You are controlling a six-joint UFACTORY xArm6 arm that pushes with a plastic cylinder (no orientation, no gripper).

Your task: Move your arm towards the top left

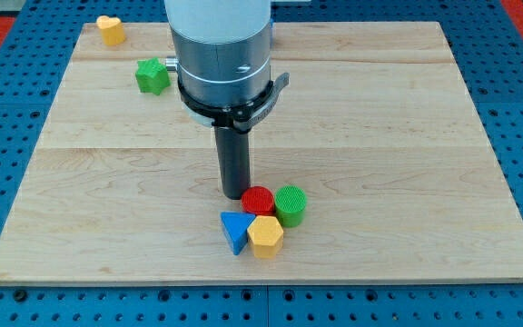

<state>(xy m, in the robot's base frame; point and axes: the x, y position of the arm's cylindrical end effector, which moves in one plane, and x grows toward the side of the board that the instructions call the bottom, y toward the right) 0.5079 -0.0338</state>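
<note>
Judging from where things lie, the move toward the far left has hardly begun. My tip (pixel 235 194) rests on the board (pixel 379 136) a little near of its middle, just left of the red cylinder (pixel 258 201) and about touching it; whether there is real contact I cannot tell.

That cylinder belongs to a tight cluster: the green cylinder (pixel 291 204) sits at its right, the yellow hexagon (pixel 265 236) on its near side, and the blue triangle (pixel 235 230) left of the hexagon, just near of my tip.

There is no gripper on this arm, only the plain rod, so nothing is held and there are no jaws to be wide or narrow.

The far left corner is well apart from my tip. Two blocks lie that way: a green star (pixel 152 75) left of the arm's body, and a yellow heart (pixel 110 29) close to the corner itself.

What is left is nearly the whole travel, diagonally away from the cluster. The wood between my tip and the star looks bare, though the arm's body hides part of it. The star seems to lie close to the likely line, so it could get nudged.
</note>
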